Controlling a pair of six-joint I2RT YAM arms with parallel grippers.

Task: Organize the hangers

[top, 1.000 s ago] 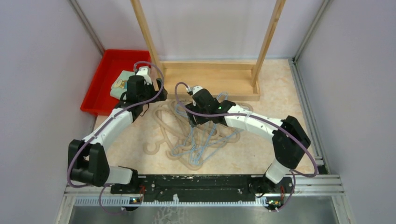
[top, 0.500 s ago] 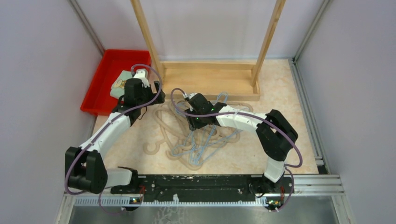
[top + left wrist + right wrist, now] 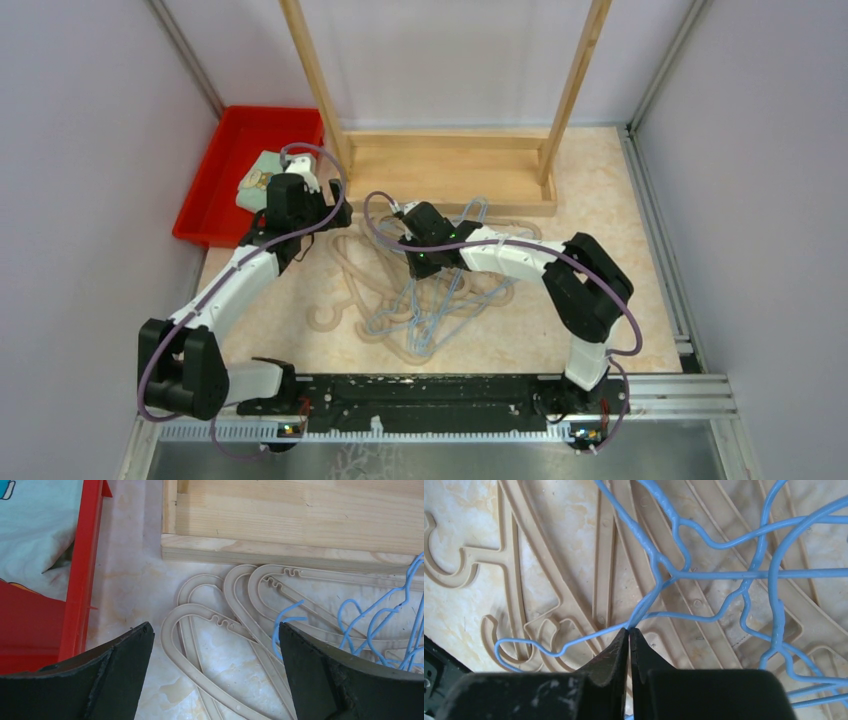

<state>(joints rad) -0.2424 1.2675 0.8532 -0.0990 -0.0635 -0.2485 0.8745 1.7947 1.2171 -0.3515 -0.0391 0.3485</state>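
Several hangers lie tangled on the table: beige ones (image 3: 345, 290) and thin light-blue wire ones (image 3: 425, 315). My right gripper (image 3: 420, 266) is down in the middle of the pile. In the right wrist view it (image 3: 629, 630) is shut, its tips pinching a light-blue wire hanger (image 3: 659, 570) where its wires meet, over beige hangers (image 3: 604, 555). My left gripper (image 3: 312, 222) hovers at the pile's far left end. In the left wrist view it (image 3: 214, 630) stands wide open above the rounded ends of beige hangers (image 3: 200, 611), holding nothing; a blue wire (image 3: 285, 620) lies by its right finger.
A tall wooden rack stands behind the pile, with its base (image 3: 450, 165) on the table and its near edge (image 3: 280, 555) just beyond the hangers. A red tray (image 3: 215, 170) holding a folded cloth (image 3: 258, 172) sits at the back left, beside my left gripper (image 3: 80, 580).
My right gripper has closed on the blue wire in the pile. Its arm moved down. My left arm shifted slightly toward the front and stayed open.
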